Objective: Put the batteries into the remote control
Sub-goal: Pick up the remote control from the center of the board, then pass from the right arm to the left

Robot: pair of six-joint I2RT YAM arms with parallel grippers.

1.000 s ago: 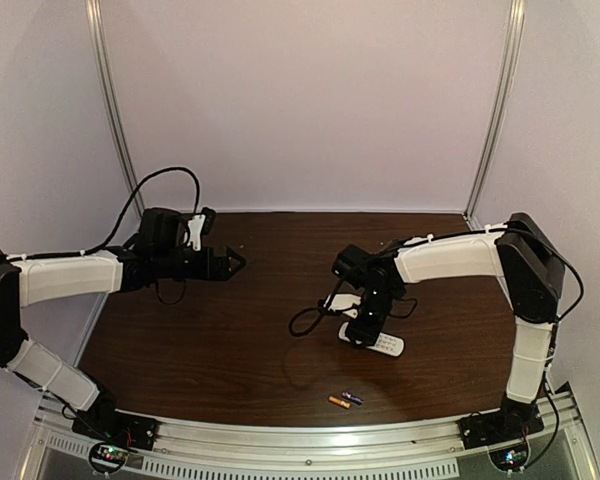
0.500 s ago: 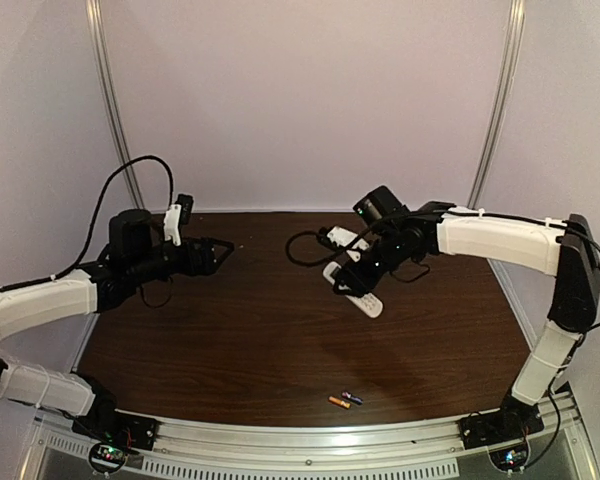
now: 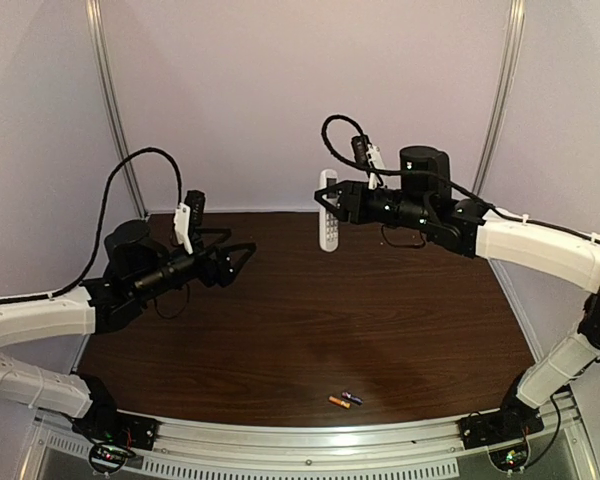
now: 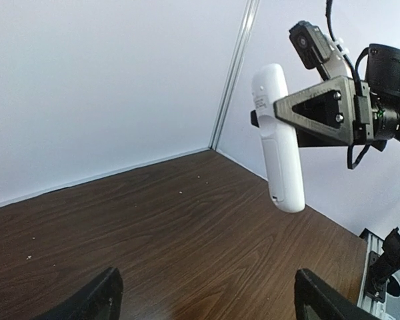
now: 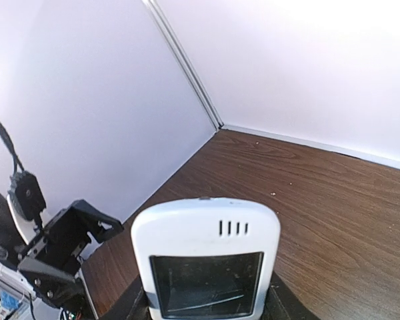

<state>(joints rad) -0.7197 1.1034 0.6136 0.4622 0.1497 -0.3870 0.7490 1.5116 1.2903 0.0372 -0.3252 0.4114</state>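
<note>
My right gripper (image 3: 334,203) is shut on the white remote control (image 3: 327,228) and holds it upright, high above the back middle of the table. In the right wrist view the remote's grey screen end (image 5: 205,267) fills the space between my fingers. In the left wrist view the remote's plain back (image 4: 278,140) hangs ahead in the right gripper (image 4: 323,110). My left gripper (image 3: 242,256) is open and empty, left of the remote and pointing toward it; its fingertips (image 4: 100,301) show at the bottom edge. The orange battery (image 3: 338,402) and the purple-blue battery (image 3: 352,398) lie together near the table's front edge.
The dark wooden table (image 3: 280,330) is enclosed by white walls with metal posts (image 3: 498,100) at the back corners. A metal rail (image 3: 310,440) runs along the front edge. The left arm's gripper (image 5: 60,257) shows low left in the right wrist view.
My right arm lifted the remote off the table and carried it up and back, turning it upright. My left arm swung right toward it, gripper open.
</note>
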